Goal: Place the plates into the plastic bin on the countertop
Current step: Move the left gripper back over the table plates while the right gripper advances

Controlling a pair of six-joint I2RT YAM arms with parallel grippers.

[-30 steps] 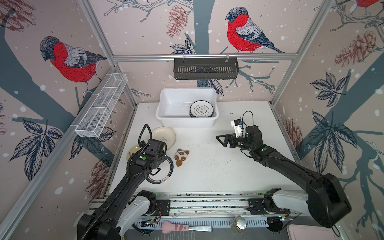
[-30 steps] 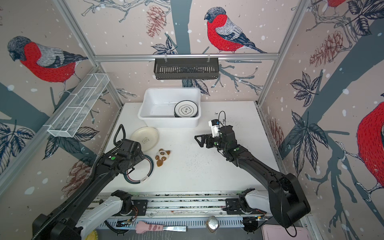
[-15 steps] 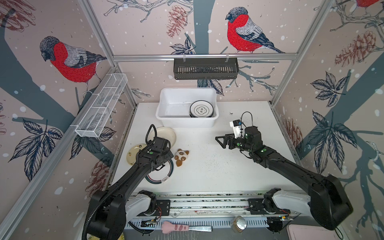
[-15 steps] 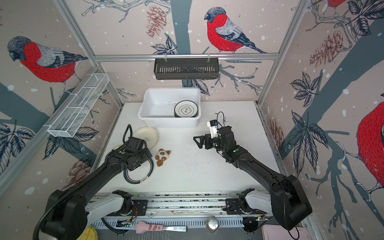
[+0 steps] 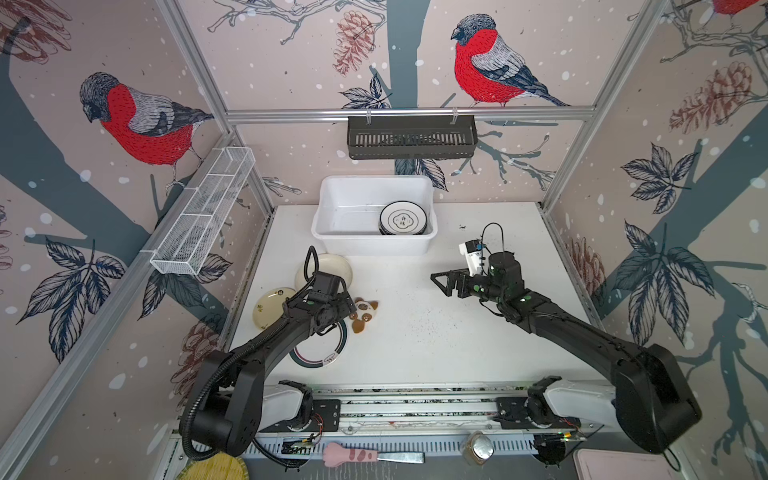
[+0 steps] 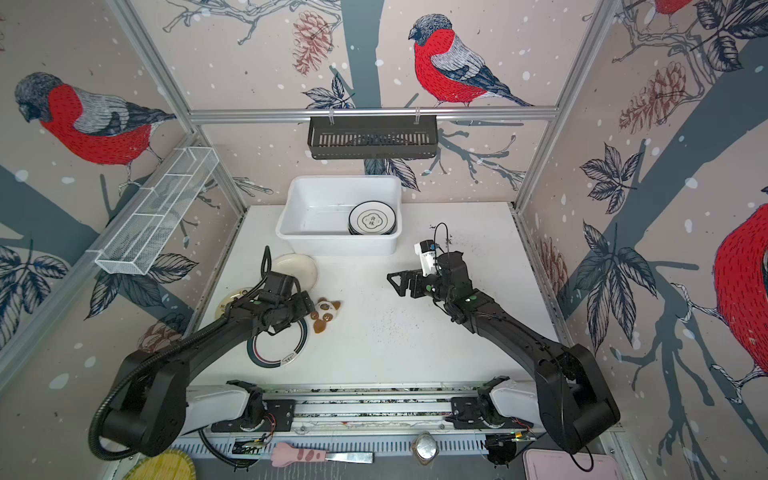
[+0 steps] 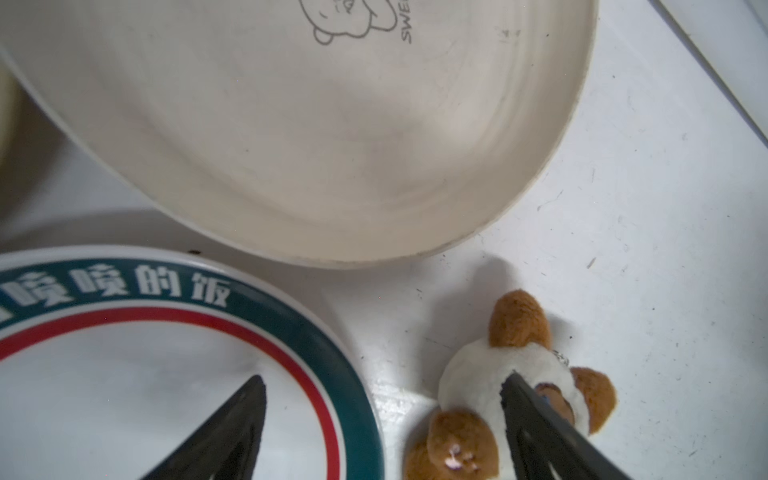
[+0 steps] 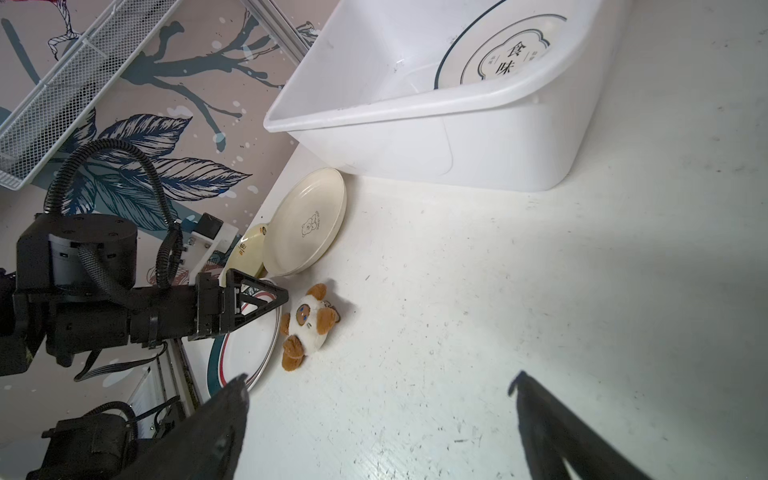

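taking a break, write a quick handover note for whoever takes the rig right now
Left gripper: open, low, straddling the rim of the green-rimmed plate; one of its fingers is over the panda toy.
Right gripper: open, empty, above the countertop.
Done: a dark-rimmed plate lies in the plastic bin, at its right end.
Left: the green-rimmed plate, the cream plate and the small yellow plate are on the countertop, not yet binned. The toy likely stays out.
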